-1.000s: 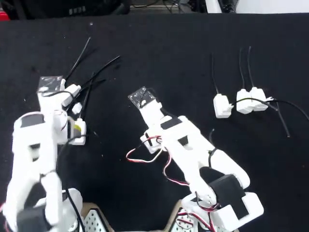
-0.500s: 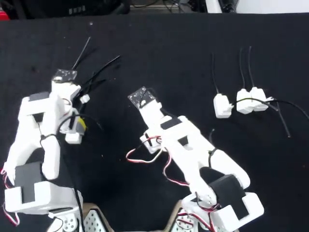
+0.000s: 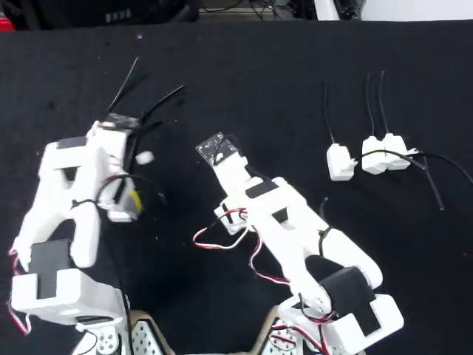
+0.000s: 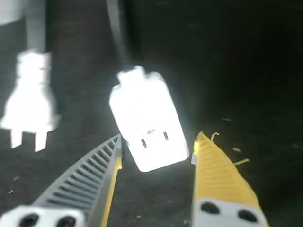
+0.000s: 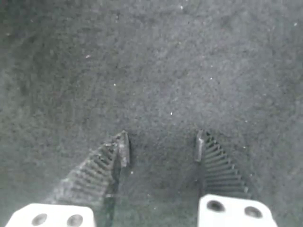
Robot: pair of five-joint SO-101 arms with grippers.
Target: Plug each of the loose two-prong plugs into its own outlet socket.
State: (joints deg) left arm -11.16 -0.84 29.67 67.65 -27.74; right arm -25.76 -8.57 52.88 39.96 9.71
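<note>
At nine o'clock on the table (image 3: 259,66), the left gripper (image 4: 157,139), fingers open, has a socket (image 4: 147,123) between its tips, a loose plug (image 4: 29,106) just beside; the right gripper (image 5: 161,137), open too, hangs mid-table, white blocks (image 3: 373,157) at three o'clock.

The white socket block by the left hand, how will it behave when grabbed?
Probably rigid and light: the socket block looks like a moulded plastic box. Its smooth faces may slip, and its black cable could tug it askew when lifted.

Room between the fingers
A white plastic outlet block (image 4: 147,125) fills the left gripper (image 4: 157,138) finger gap; the right gripper (image 5: 161,135) spans bare black cloth (image 5: 161,71).
</note>
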